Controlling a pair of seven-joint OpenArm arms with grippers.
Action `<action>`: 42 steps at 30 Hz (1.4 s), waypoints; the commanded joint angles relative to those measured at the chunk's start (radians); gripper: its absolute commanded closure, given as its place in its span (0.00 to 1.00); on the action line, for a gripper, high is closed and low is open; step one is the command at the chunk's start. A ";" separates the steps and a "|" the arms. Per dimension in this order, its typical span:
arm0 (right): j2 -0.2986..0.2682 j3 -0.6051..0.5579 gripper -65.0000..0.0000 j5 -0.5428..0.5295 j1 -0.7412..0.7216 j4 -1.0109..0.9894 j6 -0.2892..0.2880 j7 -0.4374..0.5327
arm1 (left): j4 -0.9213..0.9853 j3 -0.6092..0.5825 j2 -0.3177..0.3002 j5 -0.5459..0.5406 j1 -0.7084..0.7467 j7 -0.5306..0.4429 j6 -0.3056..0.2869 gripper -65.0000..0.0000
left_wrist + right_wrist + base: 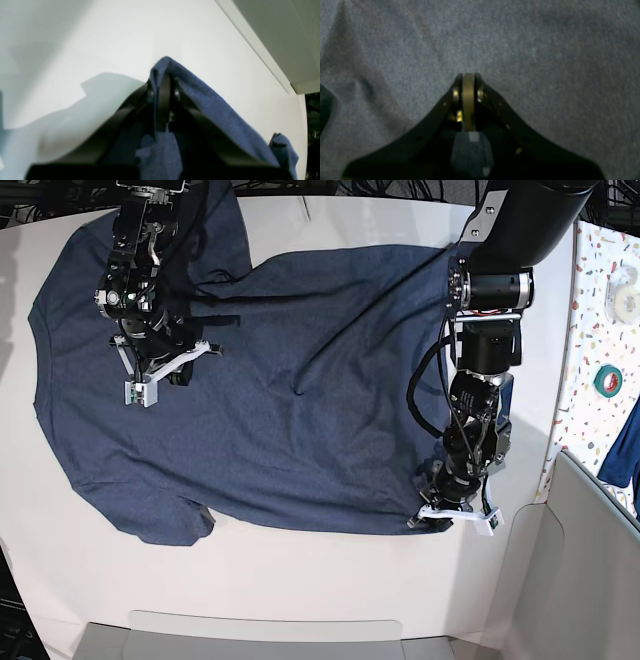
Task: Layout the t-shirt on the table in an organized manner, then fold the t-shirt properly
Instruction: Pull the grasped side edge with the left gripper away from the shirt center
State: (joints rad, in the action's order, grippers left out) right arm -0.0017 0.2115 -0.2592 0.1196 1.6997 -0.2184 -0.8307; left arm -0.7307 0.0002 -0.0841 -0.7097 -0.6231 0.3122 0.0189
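Speckled side surface (590, 330) — tape rolls (606, 379)

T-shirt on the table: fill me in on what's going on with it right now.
A two-armed robot is laying out a navy t-shirt on the white table. The shirt lies mostly spread, plain side up, with a few wrinkles near the middle. The left end effector is shut on the shirt's edge at one corner, with a little fabric bunched over its tips. The right end effector is shut and sits over the shirt near the neck end, gripping nothing that can be seen. No fold has been made yet.
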 commanded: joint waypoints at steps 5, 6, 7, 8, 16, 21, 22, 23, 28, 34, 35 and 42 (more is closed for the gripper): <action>-0.004 0.001 1.00 -0.004 -0.011 0.017 -0.006 0.023 | -0.016 0.001 0.010 -0.003 -0.037 -0.107 -0.009 0.80; -0.002 0.001 1.00 -0.004 -0.011 0.017 -0.006 0.023 | -0.016 0.001 0.011 -0.003 -0.037 -0.129 -0.007 0.72; -0.002 0.001 1.00 -0.004 -0.011 0.017 -0.006 0.023 | -0.016 0.001 0.011 -0.003 -0.037 -0.146 -0.007 0.65; -0.002 0.001 1.00 -0.005 -0.011 0.017 -0.006 0.023 | -0.016 0.001 0.011 -0.003 -0.039 -0.164 -0.006 0.58; -0.005 0.001 1.00 -0.005 -0.011 0.018 -0.006 0.023 | 0.133 0.001 0.007 -0.003 -0.163 -0.176 0.132 0.51; -0.005 0.001 1.00 -0.005 -0.013 0.020 -0.006 0.023 | 0.132 -0.001 0.002 -0.003 -0.166 -0.126 0.134 0.52; -0.005 0.001 1.00 -0.005 -0.013 0.021 -0.006 0.023 | 0.096 -0.001 -0.009 -0.003 -0.143 -0.054 0.128 0.56; -0.005 0.001 1.00 -0.005 -0.013 0.023 -0.006 0.023 | 0.050 0.001 -0.033 -0.008 -0.111 0.029 0.126 0.62; -0.008 0.004 1.00 -0.004 -0.011 0.018 -0.006 0.027 | -0.251 0.002 -0.055 -0.009 0.062 0.295 0.125 1.00; -0.002 0.003 1.00 -0.004 -0.016 0.018 -0.006 0.029 | -0.587 0.002 -0.050 -0.011 0.266 0.390 0.125 0.95; -0.002 0.003 1.00 -0.005 -0.016 0.018 -0.006 0.029 | -0.606 0.002 -0.042 -0.011 0.282 0.407 0.125 0.95; -0.002 0.003 1.00 -0.005 -0.018 0.018 -0.006 0.029 | -0.605 0.001 0.002 -0.011 0.297 0.480 0.066 0.95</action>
State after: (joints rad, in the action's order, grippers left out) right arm -0.0013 0.2134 -0.2592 0.1158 1.6997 -0.2203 -0.8265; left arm -1.3243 0.0017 -0.0849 -0.7097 -0.3004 0.8017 0.0872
